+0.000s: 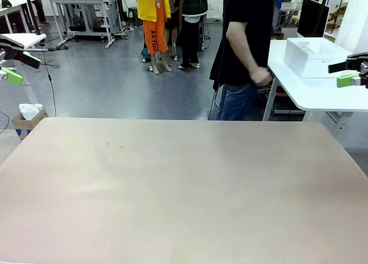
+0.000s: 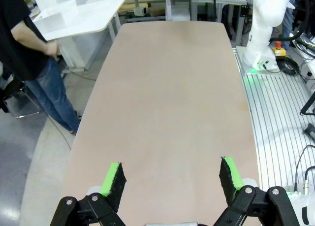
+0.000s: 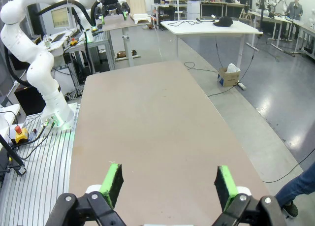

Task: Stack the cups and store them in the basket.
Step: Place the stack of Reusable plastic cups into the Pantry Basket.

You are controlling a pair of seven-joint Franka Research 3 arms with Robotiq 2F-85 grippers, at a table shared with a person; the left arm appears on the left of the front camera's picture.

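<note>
Both claws spread wide, holding nothing: left claw (image 2: 171, 179), right claw (image 3: 168, 181) above bare surface (image 1: 184, 189). Basket (image 1: 313, 56) beyond right claw: likely light, stiff; grip rim.

The table (image 1: 184, 189) ran across the whole near ground in the front view, and beyond its far edge a person (image 1: 244, 51) stood on the floor, a little right of centre, one hand (image 1: 261, 76) hanging by the hip. Just to that person's right sat a side table (image 1: 322, 88), and on it, toward the back, rested the basket (image 1: 313, 56). The left gripper (image 1: 14, 65) hung off the table's far left corner, high and outboard; the right gripper (image 1: 351, 71) hung at the far right, in front of the side table. A cardboard box (image 1: 27, 117) lay on the floor behind the table's left corner.
</note>
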